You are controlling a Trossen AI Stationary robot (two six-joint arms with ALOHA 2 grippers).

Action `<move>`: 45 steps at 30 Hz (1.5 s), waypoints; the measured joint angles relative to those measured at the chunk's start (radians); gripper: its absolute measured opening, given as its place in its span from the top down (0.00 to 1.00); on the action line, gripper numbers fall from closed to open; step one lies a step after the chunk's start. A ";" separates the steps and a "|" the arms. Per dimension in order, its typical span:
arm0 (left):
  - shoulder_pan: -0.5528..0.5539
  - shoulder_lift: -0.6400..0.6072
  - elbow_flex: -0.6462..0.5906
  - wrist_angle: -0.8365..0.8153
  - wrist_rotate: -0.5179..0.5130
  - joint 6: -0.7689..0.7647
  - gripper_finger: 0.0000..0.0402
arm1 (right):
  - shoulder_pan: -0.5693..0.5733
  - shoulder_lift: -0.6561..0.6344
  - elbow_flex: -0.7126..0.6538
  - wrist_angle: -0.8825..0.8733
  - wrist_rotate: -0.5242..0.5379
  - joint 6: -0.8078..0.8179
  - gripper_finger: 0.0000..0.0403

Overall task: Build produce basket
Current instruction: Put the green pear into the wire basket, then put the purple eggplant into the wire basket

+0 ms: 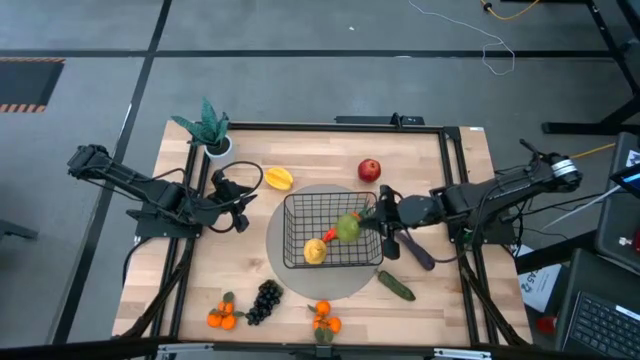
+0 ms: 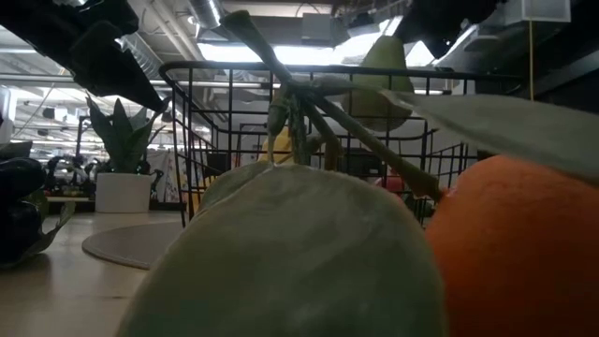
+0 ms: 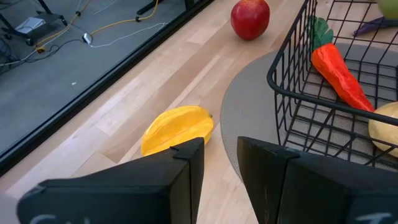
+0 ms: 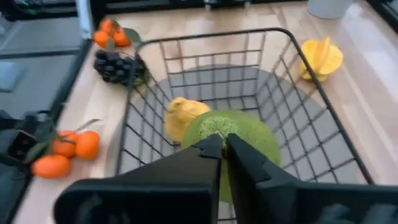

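The black wire basket (image 1: 330,230) stands on a round grey mat (image 1: 290,268) at mid table. A lemon (image 1: 314,251) and a carrot (image 1: 328,237) lie in the basket. My right gripper (image 1: 362,226) is shut on a green pear (image 4: 233,134) over the basket's right part. The pear also shows in the low view (image 2: 384,80), behind the basket's rim. My left gripper (image 1: 240,207) is open and empty left of the basket, near a yellow starfruit (image 3: 177,129) that lies on the table. My right gripper pinches the pear's narrow upper end (image 4: 219,129) between its two fingertips, which stand almost together. The fingers come slanting down from the table's right side. The pear hangs below them, thick end down, clear of the basket's floor.
A red apple (image 1: 369,170) lies behind the basket. A purple eggplant (image 1: 415,250) and a green cucumber (image 1: 395,286) lie to its right. Black grapes (image 1: 265,300) and tangerines (image 1: 222,316) (image 1: 325,320) lie near the front edge. A potted teal plant (image 1: 210,130) stands at the far left.
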 joint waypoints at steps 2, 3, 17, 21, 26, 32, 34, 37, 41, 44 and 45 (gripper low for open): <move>0.000 0.000 0.000 0.000 0.000 -0.001 0.79 | 0.000 0.016 0.000 0.000 0.046 0.001 0.92; 0.000 0.000 0.000 0.000 0.000 -0.001 0.79 | 0.000 0.024 0.000 0.001 0.067 0.002 0.90; 0.000 0.000 0.000 0.000 0.000 -0.001 0.79 | 0.000 0.027 0.000 0.006 0.172 0.048 0.66; 0.000 0.000 0.000 0.000 0.000 -0.001 0.79 | 0.000 -0.006 0.000 -0.001 0.169 0.106 0.68; 0.000 0.001 0.000 0.000 0.000 0.000 0.79 | 0.000 -0.068 0.000 -0.116 0.029 0.148 0.69; 0.000 0.001 0.000 0.000 0.000 0.001 0.79 | 0.002 -0.159 0.001 -0.368 -0.202 0.331 0.70; 0.000 0.001 0.000 0.000 0.000 0.001 0.79 | 0.011 -0.177 0.001 -0.449 -0.230 0.401 0.70; 0.000 0.001 0.000 0.000 0.000 0.001 0.79 | 0.028 -0.186 0.001 -0.560 -0.237 0.504 0.70; 0.000 0.001 0.000 0.000 0.000 0.001 0.79 | 0.057 -0.181 0.001 -0.709 -0.238 0.667 0.70; 0.000 0.001 0.000 0.000 0.000 0.002 0.79 | 0.080 -0.166 0.000 -0.776 -0.186 0.802 0.70; 0.000 0.001 0.000 0.000 0.000 0.002 0.79 | 0.087 -0.160 -0.002 -0.780 -0.167 0.834 0.70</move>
